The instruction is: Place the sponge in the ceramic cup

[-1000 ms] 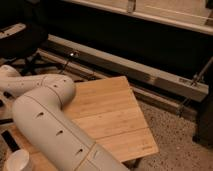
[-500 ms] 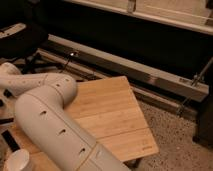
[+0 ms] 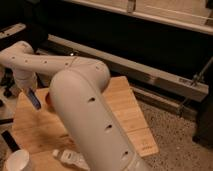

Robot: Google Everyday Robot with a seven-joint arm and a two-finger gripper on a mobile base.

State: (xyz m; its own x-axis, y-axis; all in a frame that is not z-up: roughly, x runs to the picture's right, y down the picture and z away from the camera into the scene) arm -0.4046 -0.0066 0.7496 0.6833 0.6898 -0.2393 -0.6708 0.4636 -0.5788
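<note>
My gripper (image 3: 32,96) hangs at the left of the camera view, below the white wrist, over the left part of the wooden table (image 3: 125,117). A small dark blue pad, the sponge (image 3: 34,99), sits tilted at the gripper's tip, held off the table surface. The white ceramic cup (image 3: 19,161) stands at the bottom left corner, well below and in front of the gripper. My thick white arm (image 3: 87,115) crosses the middle of the view and hides much of the table.
A clear plastic bottle (image 3: 72,159) lies on the table near the bottom edge, right of the cup. A sliver of red-orange bowl (image 3: 49,101) peeks out beside the arm. A metal rail (image 3: 150,75) runs behind the table, with speckled floor (image 3: 175,135) to the right.
The arm has swung to the right and its elbow has lifted. The wrist has come further in from the left edge, so the sponge at its tip and the bottle now show.
</note>
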